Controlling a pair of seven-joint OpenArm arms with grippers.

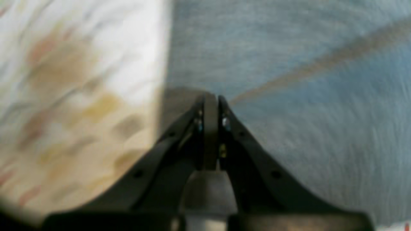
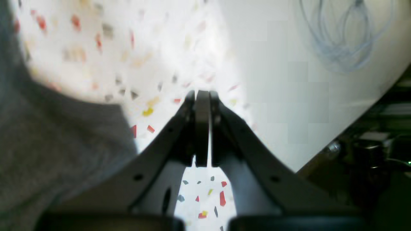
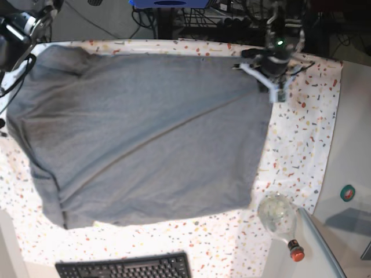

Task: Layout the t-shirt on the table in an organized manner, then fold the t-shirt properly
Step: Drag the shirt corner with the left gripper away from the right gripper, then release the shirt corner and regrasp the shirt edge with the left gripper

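Note:
The grey t-shirt (image 3: 151, 133) lies spread across most of the speckled table (image 3: 301, 139), with a long diagonal crease from its far right corner toward the near left. My left gripper (image 1: 210, 96) is shut at the shirt's (image 1: 289, 64) edge, where that crease starts and the cloth (image 1: 80, 80) shows beside it; its arm (image 3: 277, 55) stands at the far right corner. My right gripper (image 2: 202, 93) is shut with nothing in it, above bare table (image 2: 128, 64), the shirt (image 2: 48, 144) to its left. In the base view only its arm (image 3: 17, 29) shows at the far left corner.
A glass bottle (image 3: 279, 215) with a red cap lies at the near right on a plain pale surface (image 3: 353, 133), next to a green tape roll (image 3: 348, 192). A black keyboard (image 3: 124, 267) sits at the near edge. Coiled cables (image 2: 343, 35) lie beyond the cloth.

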